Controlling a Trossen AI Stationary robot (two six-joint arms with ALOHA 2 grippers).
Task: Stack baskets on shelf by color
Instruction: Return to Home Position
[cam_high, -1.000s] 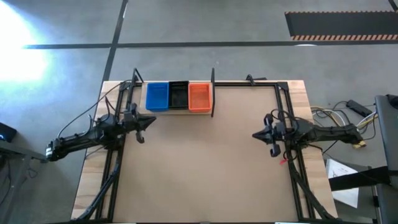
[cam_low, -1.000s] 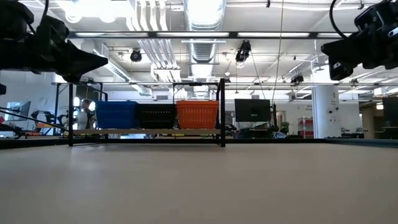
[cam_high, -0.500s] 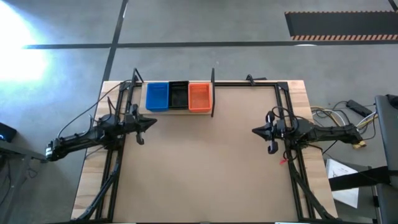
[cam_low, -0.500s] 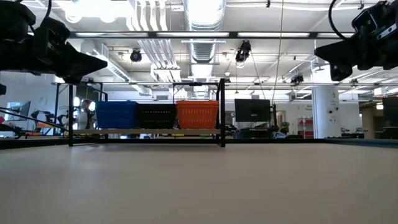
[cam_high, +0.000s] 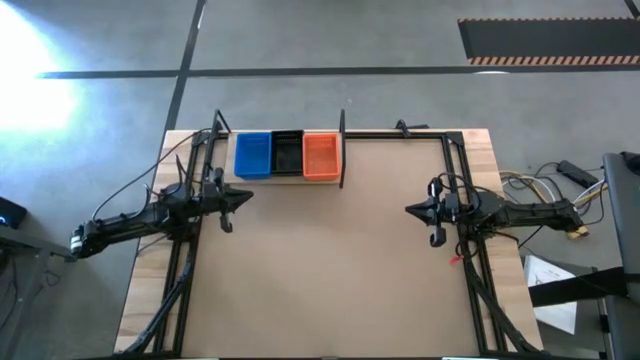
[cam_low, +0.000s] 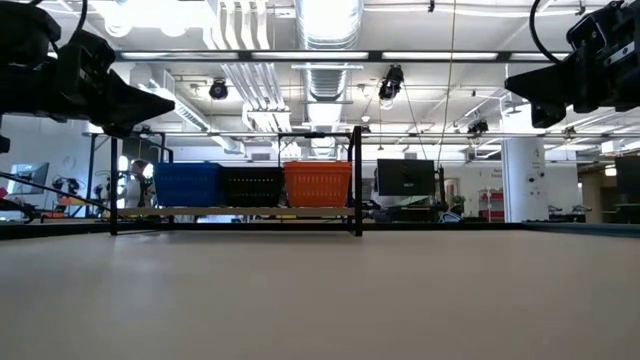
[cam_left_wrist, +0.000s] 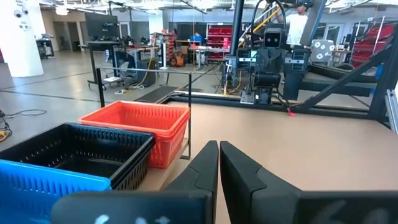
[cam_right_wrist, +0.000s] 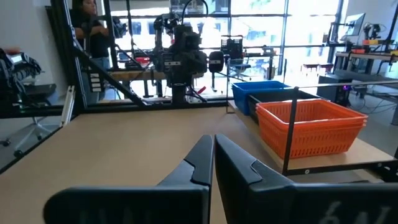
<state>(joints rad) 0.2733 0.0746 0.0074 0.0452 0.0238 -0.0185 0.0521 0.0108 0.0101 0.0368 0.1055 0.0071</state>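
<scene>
- We see the shelf (cam_high: 287, 180) at the far edge of the desk (cam_high: 340, 280), toward the left arm's side. Its light wooden board is framed by black uprights.
- On the shelf, the blue baskets (cam_high: 253, 154) sit at the end nearest the left arm. The black baskets (cam_high: 287, 152) are in the middle, and the orange baskets (cam_high: 320, 155) are at the end toward the right arm. The three colours stand side by side, touching.
- In the low view, each colour reads as one block on the board, all about the same height. In the right wrist view, the orange ones show nested rims one above another. We cannot count how many baskets are in any pile.
- The left gripper (cam_high: 245, 196) hangs above the desk just in front of the shelf's blue end. It is apart from the baskets and points toward the desk's middle. Its jaws are pressed together with only a thin seam between them, and they hold nothing.
- The right gripper (cam_high: 410, 212) hovers above the desk well apart from the shelf, out past its orange end on the right arm's side. It faces the left gripper across the desk. Its jaws are likewise closed tight and empty.
</scene>
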